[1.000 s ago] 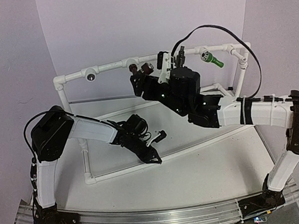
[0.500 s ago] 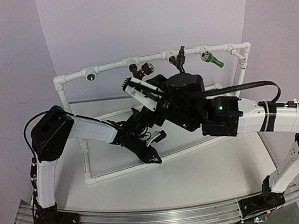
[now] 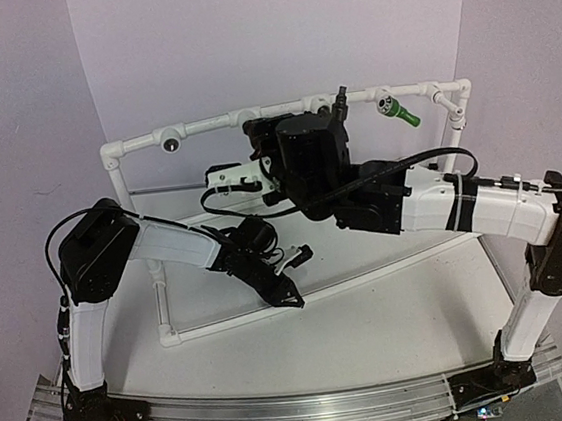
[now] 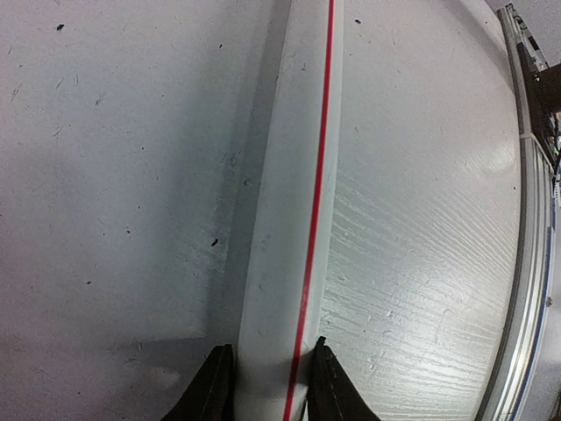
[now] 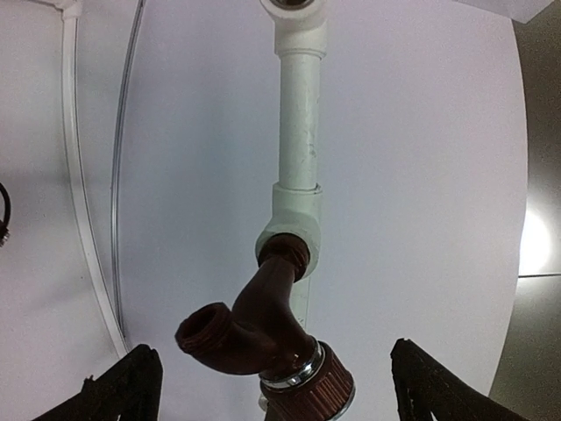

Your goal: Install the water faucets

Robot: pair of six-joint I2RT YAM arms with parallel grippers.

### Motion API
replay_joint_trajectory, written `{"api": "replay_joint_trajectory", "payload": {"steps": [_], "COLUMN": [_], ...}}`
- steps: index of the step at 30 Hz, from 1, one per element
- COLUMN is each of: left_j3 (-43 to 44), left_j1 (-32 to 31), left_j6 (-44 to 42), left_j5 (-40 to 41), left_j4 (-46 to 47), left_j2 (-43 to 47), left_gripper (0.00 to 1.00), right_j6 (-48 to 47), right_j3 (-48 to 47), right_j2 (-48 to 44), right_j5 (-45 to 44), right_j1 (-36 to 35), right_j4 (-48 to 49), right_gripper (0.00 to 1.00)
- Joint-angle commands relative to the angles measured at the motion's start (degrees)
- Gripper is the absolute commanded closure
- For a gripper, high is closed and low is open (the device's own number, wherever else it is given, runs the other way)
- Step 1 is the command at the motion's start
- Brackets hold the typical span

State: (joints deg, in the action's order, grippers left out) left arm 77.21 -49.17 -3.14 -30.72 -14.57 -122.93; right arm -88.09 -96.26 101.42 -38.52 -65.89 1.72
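The brown tap (image 5: 263, 329) sits with its thread end in a socket (image 5: 294, 230) of the top rail (image 3: 202, 126). It lies between the two fingers (image 5: 123, 386) of the right pincer (image 5: 273, 355), which stands wide open and, as far as the wrist view shows, does not touch it. The left pincer (image 4: 267, 386) is closed on the front pipe (image 4: 289, 219), low on the desk (image 3: 374, 331), and I judge that it steadies the frame. The black tap (image 3: 339, 104) and the green tap (image 3: 398, 111) are on the same rail, further to the right.

The main risk, I think, is a bad grip. If the fingers close on the side mouth or on the bent neck instead of the ribbed end, the tap can slip or be pushed aslant. Turning it then may spoil the thread or loosen it from the socket. A hard turn could also twist the light frame if the left pincer slides along the smooth pipe. From these views I cannot tell how deep the tap is screwed in.

Half a second ago the right wrist was lower and in front of the rail, and the brown tap was free to see from above. Now the wrist is up against the rail and hides this tap in the top view. One second ago it was further right, near the black tap. The left arm has not moved.
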Motion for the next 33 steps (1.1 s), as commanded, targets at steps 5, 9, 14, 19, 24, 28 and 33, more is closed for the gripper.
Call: {"api": "replay_joint_trajectory", "payload": {"steps": [5, 9, 14, 19, 24, 28, 33], "left_j3": [-4.15, -4.18, -4.34, -4.07, -4.26, -4.08, -3.87], "left_j1": [-0.10, -0.14, -0.14, -0.14, -0.13, -0.16, -0.14], "left_j6": [5.07, 4.98, 4.98, 4.93, 4.90, 4.98, 4.99], "left_j5": [9.49, 9.66, 9.37, 8.99, 8.66, 8.38, 7.79], "left_j4": [-8.90, -8.94, -8.88, -8.86, -8.67, -8.59, -8.46], "left_j2": [-8.30, -8.75, -8.06, -8.65, -7.94, -8.66, -8.28], "left_gripper": [0.99, 0.99, 1.00, 1.00, 1.00, 1.00, 1.00], "right_j6": [-5.12, 0.89, 11.58, 26.60, 52.52, 78.05, 108.30], "right_j3": [-6.56, -7.36, -8.34, -9.03, -9.19, -4.13, 2.58], "right_j2": [5.34, 6.42, 8.21, 10.32, 10.88, 8.15, 5.48], "right_j5": [-4.31, -3.37, -4.21, -6.09, -3.96, 4.54, 14.06], "right_j1": [3.27, 3.93, 4.11, 4.25, 4.63, 6.00, 9.41], "right_j4": [2.49, 2.96, 5.27, 12.56, 12.77, 14.10, 19.59], "right_gripper": [0.29, 0.45, 0.71, 0.89, 0.90, 0.92, 1.00]}}
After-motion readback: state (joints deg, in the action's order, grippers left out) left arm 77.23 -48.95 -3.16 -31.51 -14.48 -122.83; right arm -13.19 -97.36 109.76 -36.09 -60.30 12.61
